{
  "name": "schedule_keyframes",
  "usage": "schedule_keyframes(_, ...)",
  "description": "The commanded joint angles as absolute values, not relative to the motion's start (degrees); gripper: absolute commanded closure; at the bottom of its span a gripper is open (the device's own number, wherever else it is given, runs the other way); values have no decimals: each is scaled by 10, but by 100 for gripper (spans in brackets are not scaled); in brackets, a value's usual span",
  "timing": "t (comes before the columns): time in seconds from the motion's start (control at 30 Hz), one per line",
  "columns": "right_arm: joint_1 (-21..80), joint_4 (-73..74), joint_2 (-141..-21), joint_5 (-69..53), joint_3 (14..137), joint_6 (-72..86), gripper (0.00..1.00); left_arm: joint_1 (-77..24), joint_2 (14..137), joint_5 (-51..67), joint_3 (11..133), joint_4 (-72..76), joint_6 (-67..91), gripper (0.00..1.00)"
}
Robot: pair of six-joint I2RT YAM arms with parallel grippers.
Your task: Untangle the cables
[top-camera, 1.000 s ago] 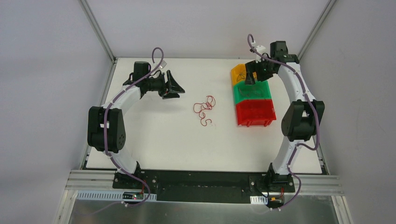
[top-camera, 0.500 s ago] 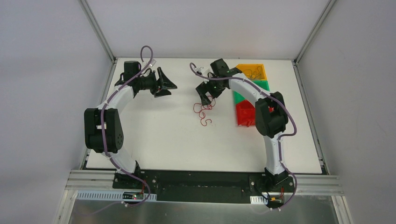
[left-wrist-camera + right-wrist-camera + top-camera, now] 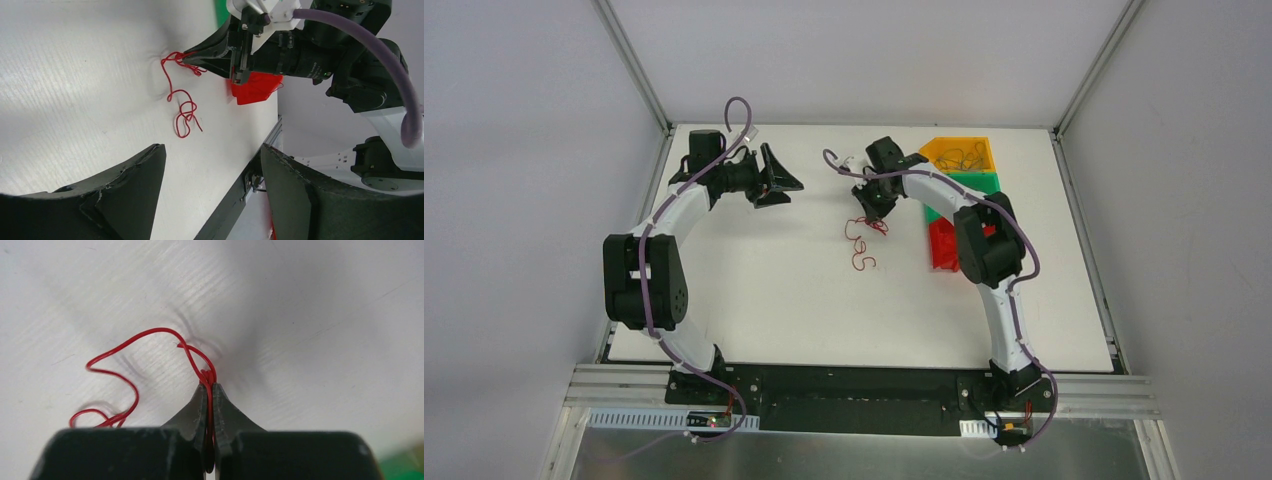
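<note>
My right claw (image 3: pixel 210 385) is shut tight on a bit of the red cables (image 3: pixel 130 347). The pinch is at the far end of the tangle, right down on the table (image 3: pixel 754 290). It is near the middle and just left of the bins (image 3: pixel 942 255). My left claw (image 3: pixel 782 180) hangs wide open with nothing in it, well off to the left, facing the tangle.

I think this is the step where I pick one cable out of the bunch. Next I need to lift slowly and pull away, so the held cable slides out of the loops. It looks like more than one strand sits between my fingers (image 3: pixel 195 412), but they are so thin that I cannot be sure. If the whole bunch comes up, my left claw may have to hold the rest down.

The tangle is longer than it is wide. From above, its long way runs from my pinch at the far end back toward the near edge of the table, leaning a little left. The near end is a small curl lying free. Some cables already lie in the orange bin (image 3: pixel 986 150).
</note>
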State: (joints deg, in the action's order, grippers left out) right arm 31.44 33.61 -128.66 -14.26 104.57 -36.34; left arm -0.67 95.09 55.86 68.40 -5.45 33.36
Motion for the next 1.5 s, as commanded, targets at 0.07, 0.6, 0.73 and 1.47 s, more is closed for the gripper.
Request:
schedule_keyframes(0.07, 295, 296, -1134, -165, 1077, -327, 100, -3, 907, 559, 678, -54, 310, 29)
schedule_keyframes(0.6, 198, 378, -973, -389, 1143, -160, 100, -4, 853, 563, 676, -76, 273, 30)
schedule_keyframes(0.73, 152, 401, -958, -376, 1149, -161, 100, -3, 833, 563, 660, -77, 266, 30)
schedule_keyframes(1.47, -28, 509, -805, -386, 939, -276, 100, -4, 858, 571, 662, -77, 266, 28)
